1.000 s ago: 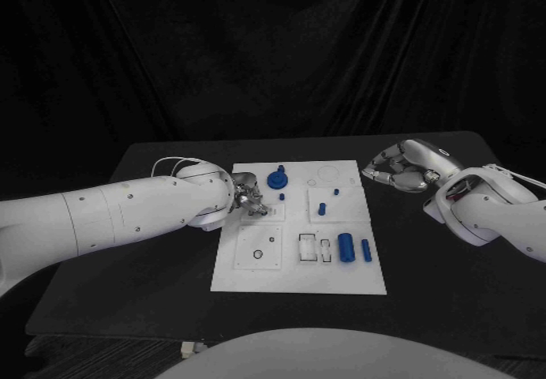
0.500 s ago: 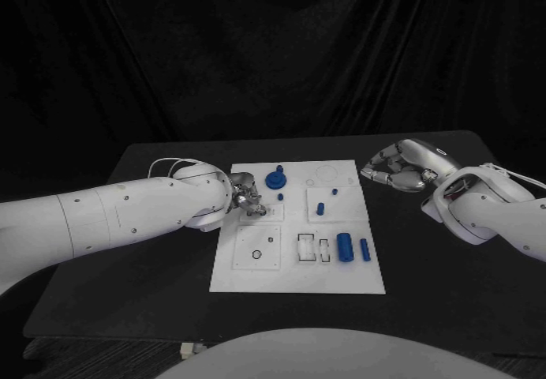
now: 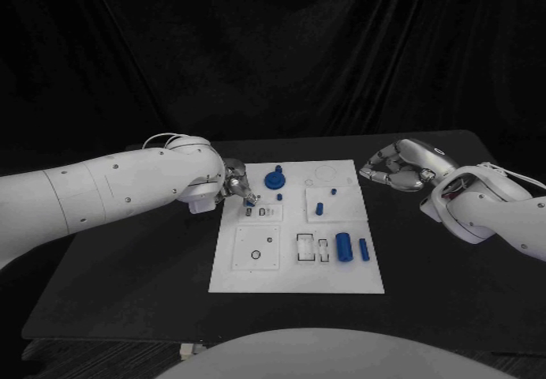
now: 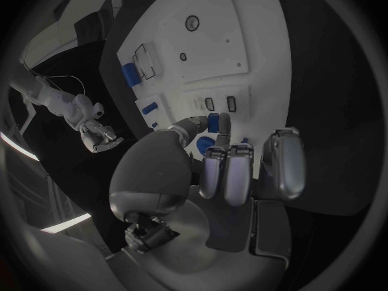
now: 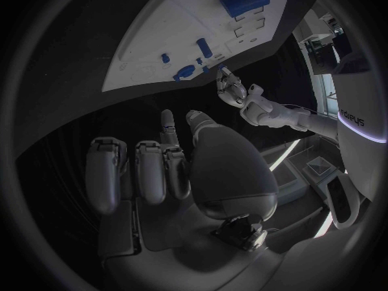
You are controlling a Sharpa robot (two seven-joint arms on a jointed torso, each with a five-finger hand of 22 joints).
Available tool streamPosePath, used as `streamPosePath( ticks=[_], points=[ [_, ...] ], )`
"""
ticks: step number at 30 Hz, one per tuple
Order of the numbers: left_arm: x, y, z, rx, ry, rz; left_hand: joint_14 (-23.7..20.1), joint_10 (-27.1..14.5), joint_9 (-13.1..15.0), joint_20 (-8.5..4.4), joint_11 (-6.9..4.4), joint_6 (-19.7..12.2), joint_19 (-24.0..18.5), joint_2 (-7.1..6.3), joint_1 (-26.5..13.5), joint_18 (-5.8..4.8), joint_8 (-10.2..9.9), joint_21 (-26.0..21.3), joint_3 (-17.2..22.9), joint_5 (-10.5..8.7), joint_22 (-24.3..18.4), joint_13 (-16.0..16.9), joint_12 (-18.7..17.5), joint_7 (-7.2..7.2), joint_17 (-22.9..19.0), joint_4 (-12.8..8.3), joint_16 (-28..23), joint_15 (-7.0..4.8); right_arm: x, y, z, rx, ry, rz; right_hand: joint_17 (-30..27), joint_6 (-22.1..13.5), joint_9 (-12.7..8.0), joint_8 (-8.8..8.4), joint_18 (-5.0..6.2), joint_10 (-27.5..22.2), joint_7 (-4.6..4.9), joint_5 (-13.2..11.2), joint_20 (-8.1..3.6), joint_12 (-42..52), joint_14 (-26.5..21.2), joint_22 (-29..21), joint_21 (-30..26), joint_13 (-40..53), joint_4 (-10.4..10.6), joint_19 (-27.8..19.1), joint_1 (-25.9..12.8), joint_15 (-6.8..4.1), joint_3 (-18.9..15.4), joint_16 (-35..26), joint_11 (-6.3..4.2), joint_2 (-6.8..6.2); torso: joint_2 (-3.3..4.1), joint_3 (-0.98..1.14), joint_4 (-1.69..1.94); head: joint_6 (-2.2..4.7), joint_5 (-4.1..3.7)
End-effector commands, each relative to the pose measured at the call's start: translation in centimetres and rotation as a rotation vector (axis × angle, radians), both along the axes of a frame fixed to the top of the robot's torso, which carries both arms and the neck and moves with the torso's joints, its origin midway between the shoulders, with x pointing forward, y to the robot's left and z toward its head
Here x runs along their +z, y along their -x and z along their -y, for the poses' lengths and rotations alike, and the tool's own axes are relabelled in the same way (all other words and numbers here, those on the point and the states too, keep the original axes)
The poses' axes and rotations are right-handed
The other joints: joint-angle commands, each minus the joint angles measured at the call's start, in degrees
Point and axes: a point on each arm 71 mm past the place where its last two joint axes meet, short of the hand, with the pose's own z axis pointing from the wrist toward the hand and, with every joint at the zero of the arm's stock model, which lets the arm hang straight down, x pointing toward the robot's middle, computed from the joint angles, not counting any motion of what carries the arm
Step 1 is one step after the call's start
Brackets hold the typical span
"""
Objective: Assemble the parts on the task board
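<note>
The small blue peg [image 4: 213, 122] is pinched between the fingertips of the silver left hand [image 3: 236, 186], and in the head view it hangs left of centre of the frame, just over the left part of the flat white task board [image 3: 256, 272]. In the left wrist view the peg's long axis points away from the palm, down toward the board, and two small rectangular slots [image 4: 220, 103] lie just beyond its tip. This is the relation that matters, I think: the slots are very near the peg and straight ahead of the fingers, so the coming move needs only a short lowering with the peg kept in line. Whether the peg already touches the board, I cannot tell.

Further out on the board, a large blue cylinder [image 3: 344, 245] and a thin blue rod [image 3: 364, 249] lie side by side at centre right, their long axes running up and down the frame. A blue knob-shaped part [image 3: 275, 179] stands near the upper edge.

The silver right hand [image 3: 393, 174] hangs at the upper right, beside the board's right edge, fingers curled in on nothing. The left hand is clearly the nearer one to the slots.
</note>
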Motion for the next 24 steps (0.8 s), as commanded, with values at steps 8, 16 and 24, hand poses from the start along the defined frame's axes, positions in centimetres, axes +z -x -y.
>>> streamPosePath(
  ticks=[8,16,24],
  points=[
    [-0.2,-0.2,0.7,-0.043,-0.021,-0.181,3.38,6.10,-0.27,-0.03,-0.48,2.32,0.44,-0.81,-0.20,0.77,0.32,0.20,3.37,-0.16,10.24,15.09,0.20,-1.48,10.10,-2.91,0.42,-0.41,-0.2,0.0,0.1,-0.020,0.007,-0.019,-0.19,-0.38,0.08,-0.31,-0.02,6.10,-0.03,0.32,0.48,0.20,3.40,12.69,-0.31,15.08,-0.16,2.65,0.87,0.21,0.52,-0.25,0.37,0.00,-0.02,0.08,0.04,-0.01,0.02],
    [-0.3,-0.9,1.1,-0.043,-0.034,-0.191,3.43,6.10,-0.44,-0.06,-0.46,2.33,0.44,-0.81,-0.50,0.78,0.11,0.14,3.85,-0.26,10.25,15.09,0.20,-1.40,10.19,-3.18,0.46,-0.42,-0.2,-0.1,0.1,-0.019,0.007,-0.020,-0.18,-0.38,0.09,-0.31,-0.01,6.10,-0.03,0.39,0.47,0.20,3.40,12.68,-0.33,15.08,-0.22,2.64,0.96,0.20,0.57,-0.24,0.36,0.00,0.13,-0.03,-0.02,-0.01,0.15],
    [-0.2,-1.7,1.7,-0.016,-0.022,-0.157,3.93,6.10,-0.68,-0.05,-0.38,2.24,0.33,-0.62,-1.24,0.82,-0.26,-0.13,4.51,-0.34,10.24,15.09,0.20,-1.28,11.13,-3.45,0.96,-0.35,-0.2,0.0,0.1,-0.019,0.007,-0.019,-0.18,-0.38,0.09,-0.32,0.00,6.10,-0.03,0.55,0.47,0.20,3.40,12.67,-0.36,15.08,-0.34,2.63,1.12,0.19,0.65,-0.24,0.36,-0.04,0.05,-0.01,0.00,-0.01,0.04]
  ],
)
